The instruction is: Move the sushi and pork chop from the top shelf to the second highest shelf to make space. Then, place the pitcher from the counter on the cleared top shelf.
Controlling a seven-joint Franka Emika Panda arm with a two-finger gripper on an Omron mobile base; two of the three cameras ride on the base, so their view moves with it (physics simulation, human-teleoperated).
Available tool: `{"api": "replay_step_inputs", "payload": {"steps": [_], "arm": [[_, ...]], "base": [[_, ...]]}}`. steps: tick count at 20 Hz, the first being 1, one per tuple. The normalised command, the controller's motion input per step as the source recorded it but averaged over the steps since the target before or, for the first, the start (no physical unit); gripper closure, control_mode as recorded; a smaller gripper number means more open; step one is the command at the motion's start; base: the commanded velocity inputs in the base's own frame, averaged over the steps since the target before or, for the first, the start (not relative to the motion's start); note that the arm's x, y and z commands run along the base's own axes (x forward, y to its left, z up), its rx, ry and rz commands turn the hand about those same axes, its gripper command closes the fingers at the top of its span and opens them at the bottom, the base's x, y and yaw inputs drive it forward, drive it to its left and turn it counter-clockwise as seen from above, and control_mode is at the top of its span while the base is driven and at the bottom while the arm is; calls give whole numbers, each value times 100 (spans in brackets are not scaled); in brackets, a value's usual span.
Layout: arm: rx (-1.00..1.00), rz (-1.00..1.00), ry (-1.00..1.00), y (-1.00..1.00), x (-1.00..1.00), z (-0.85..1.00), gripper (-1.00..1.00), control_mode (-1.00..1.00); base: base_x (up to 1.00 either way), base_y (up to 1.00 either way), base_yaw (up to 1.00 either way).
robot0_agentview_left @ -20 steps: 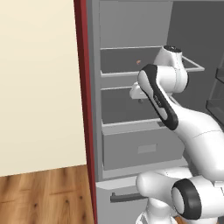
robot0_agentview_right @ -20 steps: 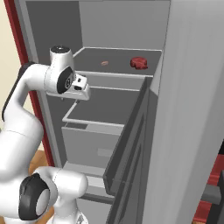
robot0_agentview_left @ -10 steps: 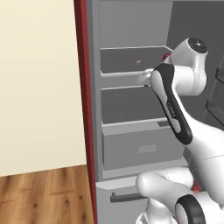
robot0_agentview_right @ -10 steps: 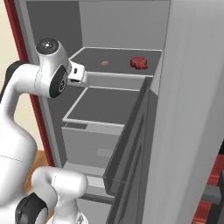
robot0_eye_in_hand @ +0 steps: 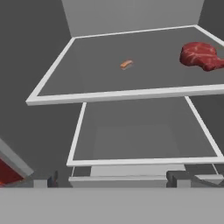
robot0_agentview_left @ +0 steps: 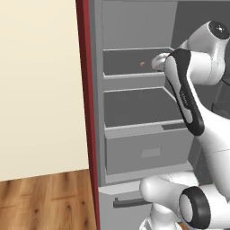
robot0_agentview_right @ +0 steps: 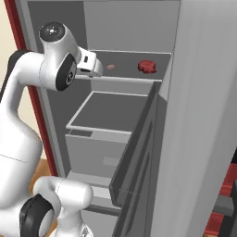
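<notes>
The gripper (robot0_eye_in_hand: pixel 113 177) hangs with jaws spread wide and empty, before the flat grey top shelf (robot0_eye_in_hand: pixel 78 94). Ahead lies the tiny orange sushi piece (robot0_eye_in_hand: pixel 126 64); the red pork chop (robot0_eye_in_hand: pixel 200 56) sits further right. Closing off-centre could flick the sushi away.

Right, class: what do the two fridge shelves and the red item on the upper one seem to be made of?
Top shelf and second highest shelf: matte grey panels with pale rims, perhaps plastic; no shine or see-through. Pork chop: raw meat, judging by its red, marbled, uneven surface.
</notes>
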Motion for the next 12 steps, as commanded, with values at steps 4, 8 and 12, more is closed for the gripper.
{"api": "replay_step_inputs", "payload": {"steps": [4, 8, 12], "arm": [[0, 0, 1, -2, 44, 6, -100, -100], [0, -1, 0, 0, 50, -6, -100, -100], [0, -2, 0, 0, 49, -25, -100, -100]], "base": [[0, 0, 0], [0, 0, 0], [0, 0, 0]]}}
